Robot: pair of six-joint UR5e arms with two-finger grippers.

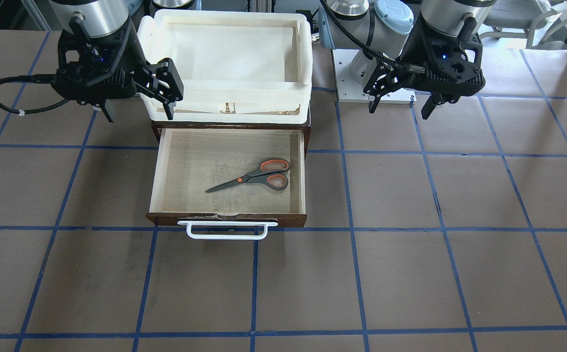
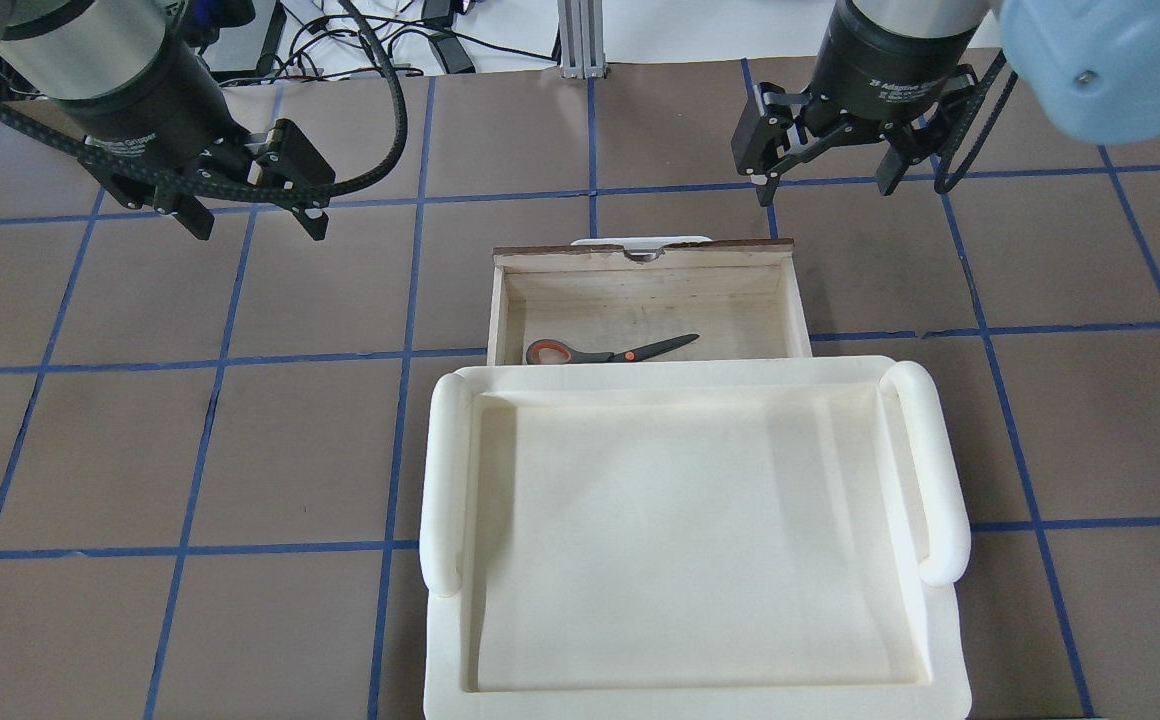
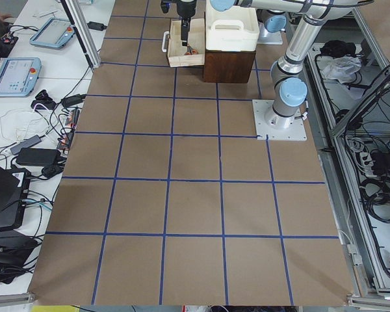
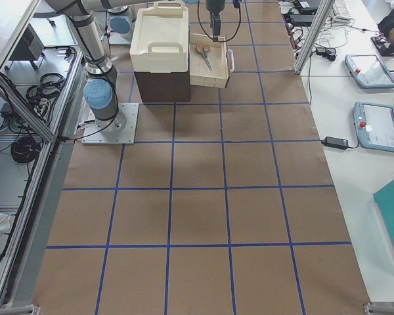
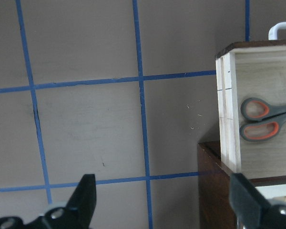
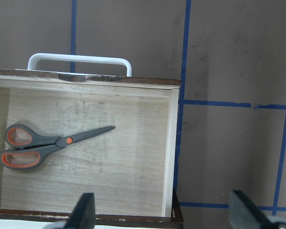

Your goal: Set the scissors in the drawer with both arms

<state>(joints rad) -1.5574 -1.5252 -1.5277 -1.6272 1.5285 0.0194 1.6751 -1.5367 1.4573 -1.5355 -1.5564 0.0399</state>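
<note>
The scissors [image 1: 251, 177], with grey handles lined in orange-red, lie flat inside the open drawer [image 1: 302, 171], blades closed. They also show in the overhead view [image 2: 610, 352] and in both wrist views [image 5: 262, 119] [image 6: 47, 145]. The drawer's white bar handle [image 1: 227, 230] faces away from the robot. My left gripper [image 2: 260, 232] is open and empty, above the table well to the drawer's side. My right gripper [image 2: 826, 193] is open and empty, above the open drawer, near its other side wall.
A cream-white foam tray [image 2: 690, 520] sits on top of the dark-brown cabinet [image 3: 227, 65] that the drawer slides out of. The brown table has a blue tape grid [image 1: 352, 230]. Tablets and cables lie on side benches [image 3: 16, 71].
</note>
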